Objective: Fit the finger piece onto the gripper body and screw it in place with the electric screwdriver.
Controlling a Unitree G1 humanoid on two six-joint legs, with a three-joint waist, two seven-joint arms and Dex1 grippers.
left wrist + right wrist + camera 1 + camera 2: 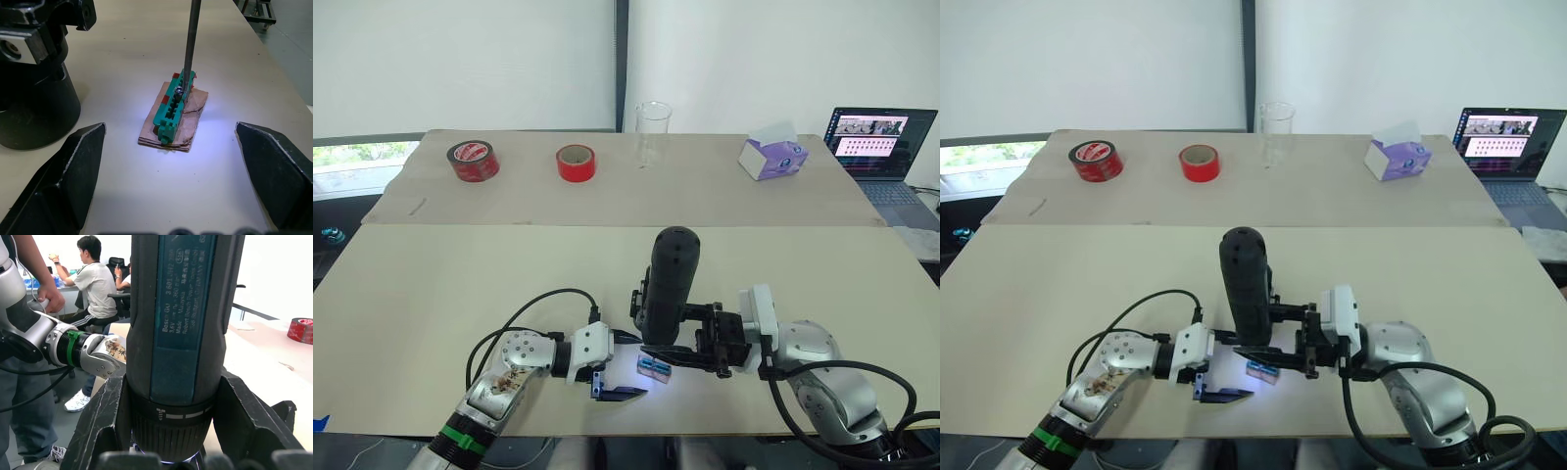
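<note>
- Right wrist view: electric screwdriver [181,333] stands upright betw. the right gripper's [171,431] two black fingers [105,421], clamped on both sides of its collar. Label text on the blue-black body faces the cam.
- Head views: right gripper [710,343] grasps the screwdriver low on its body, rounded end up, near the table's [431,294] front edge. Tool leans slightly.
- Left wrist view: thin metal bit [191,41] comes down onto a small green block [173,105] w/ red bits, tip sitting at a screw head near the block's far end. Block lies on a brown card pad [193,122], lit by a white-blue glow.
- Left gripper [171,147]: fingers spread wide & released, holding nothing. Green block sits betw. the two fingertips [80,166], well apart from both, a bit ahead of them.
- Black round-based mechanism [34,93], looks like the gripper body, stands on the table just beside the left finger, past its tip; touching or not, can't tell.
- Head views: left gripper [607,377] low over the table, just left of the lit block [653,366].
- Far side of table: two red tape rolls [473,160], [577,163], clear plastic cup [653,132], purple tissue box [772,155]; laptop [881,147] at far right.
- Right wrist view bkgd: people, one seated, one standing close.
</note>
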